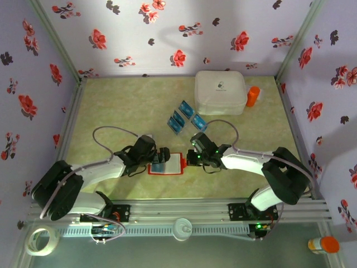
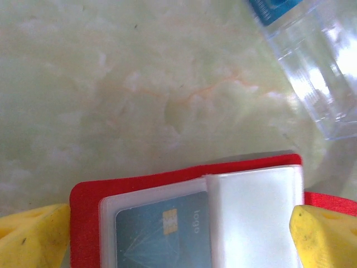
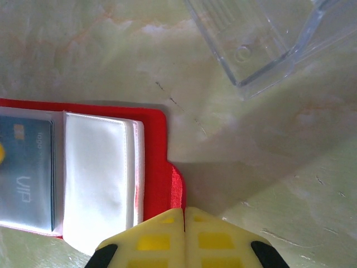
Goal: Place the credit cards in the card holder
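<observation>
Credit cards [image 1: 178, 119], blue ones, sit in a clear plastic case on the desk [image 1: 111, 106]. They sit between the card holder [image 1: 166, 164] and a white box [image 1: 220, 92] at the far side, apart from both. The card holder lies open and flat near the front of the desk, red cover down, between my two arms. One teal card [image 2: 162, 234] sits inside a clear pocket in the half toward my left arm, and a whitish pocket leaf [image 2: 254, 218] lies beside it.

My left pincer [image 2: 175, 237] stands wide over the holder. One yellow fingertip is just beside the holder's edge, the other hangs over the pocket leaf, and they grip nothing.

My right pincer [image 3: 184, 234] is closed, its two yellow pads pressed together at the holder's other edge, where the red cover lifts a little. The cover is pinched between them.

The clear plastic case [image 3: 262, 39] lies on the desk just beyond the holder, and my left wrist view shows blue at its far end. An orange bottle [image 1: 253, 96] stands just beside the white box.
</observation>
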